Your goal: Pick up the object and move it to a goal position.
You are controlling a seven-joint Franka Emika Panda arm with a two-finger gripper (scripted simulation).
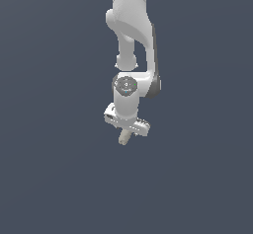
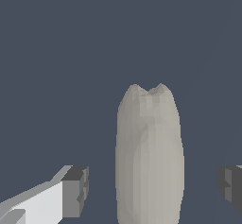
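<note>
My claw (image 1: 125,134) hung spread wide, its fingertips (image 2: 75,190) straddling the beige-grey lump (image 2: 149,157) without touching it, so I judged it best to center the lump before squeezing evenly on its narrow sides.

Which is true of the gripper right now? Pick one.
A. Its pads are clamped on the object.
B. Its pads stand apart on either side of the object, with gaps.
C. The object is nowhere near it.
B: in the wrist view the object sits between the gripper's pads, with bare floor showing on both sides.
</note>
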